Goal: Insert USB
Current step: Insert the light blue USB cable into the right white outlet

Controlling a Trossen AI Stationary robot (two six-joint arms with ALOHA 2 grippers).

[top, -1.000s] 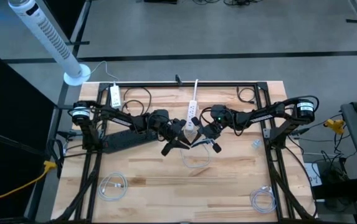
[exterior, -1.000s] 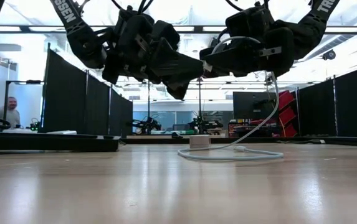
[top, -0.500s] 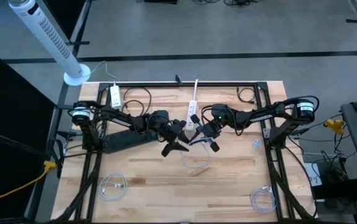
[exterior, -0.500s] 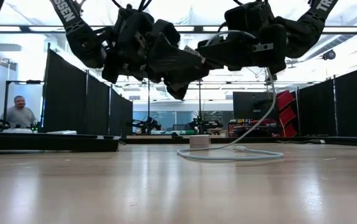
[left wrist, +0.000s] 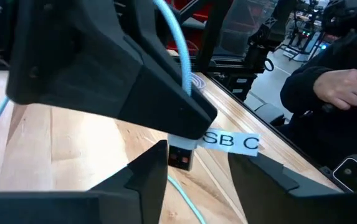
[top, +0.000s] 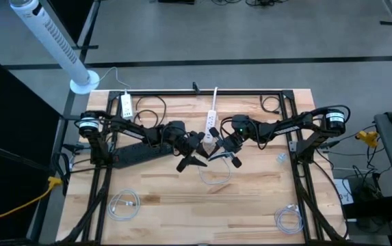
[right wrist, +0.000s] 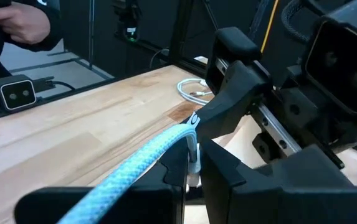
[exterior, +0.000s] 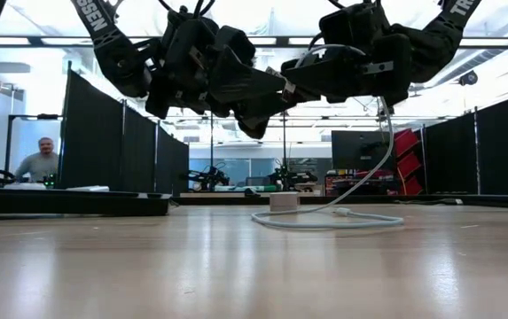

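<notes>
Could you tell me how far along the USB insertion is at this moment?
Done: both arms are raised mid-table, the right gripper shut on the blue cable and the left gripper open and empty beside a small tag labelled "SB C". In hand: the two grippers meet tip to tip. Left: whether the plug is seated cannot be seen; release follows.

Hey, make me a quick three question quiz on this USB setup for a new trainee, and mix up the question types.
1. True or false: the cable lies wholly flat on the table.
2. Which arm grips the cable? A) left B) right C) neither
3. Where do the two grippers meet?
Key: 1 false, it rises to the right gripper. 2 B. 3 The left gripper meets the right one in the air over the table's middle.
</notes>
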